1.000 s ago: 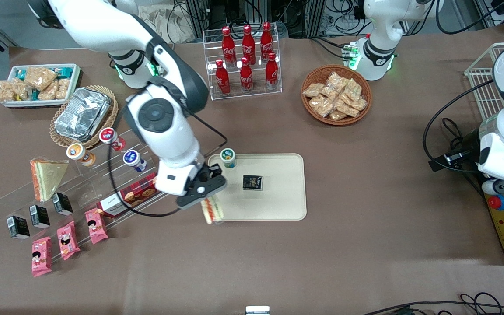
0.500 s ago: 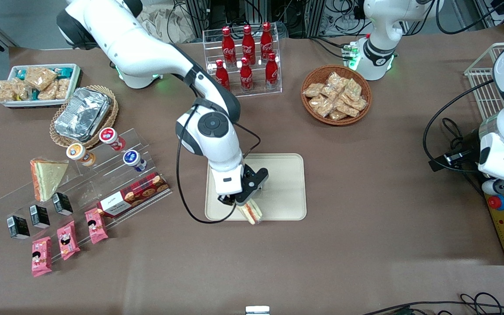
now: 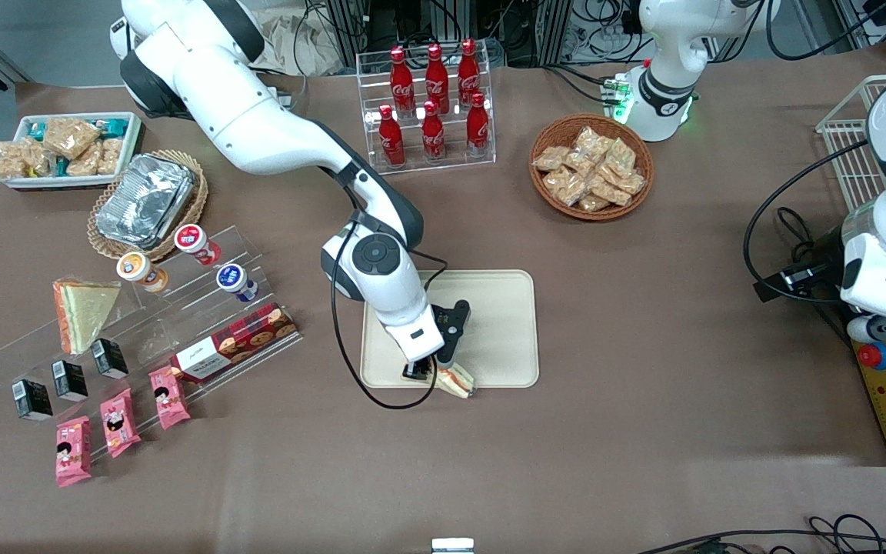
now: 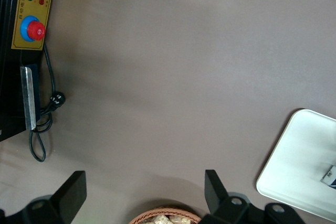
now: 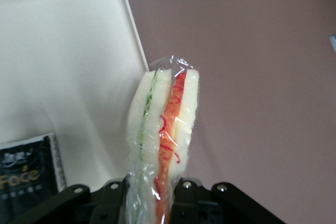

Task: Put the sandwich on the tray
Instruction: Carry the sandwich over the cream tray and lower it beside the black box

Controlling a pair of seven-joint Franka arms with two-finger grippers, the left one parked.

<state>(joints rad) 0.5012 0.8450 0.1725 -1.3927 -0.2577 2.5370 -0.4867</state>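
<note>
We see the gripper (image 3: 435,372) above the tray's (image 3: 501,323) nearest rim, its jaws clamped on the sandwich (image 3: 456,380). The sandwich (image 5: 160,145) hangs partly over the brown bench (image 3: 643,431).

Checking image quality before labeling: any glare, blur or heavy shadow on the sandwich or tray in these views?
Right wrist view: sandwich sharp, mild glints on its wrap, gripper shut on it; tray evenly lit. Front view: arm hides much of the tray and casts soft shadow there. Left wrist view: tray corner looks bluish-white, no glare.
</note>
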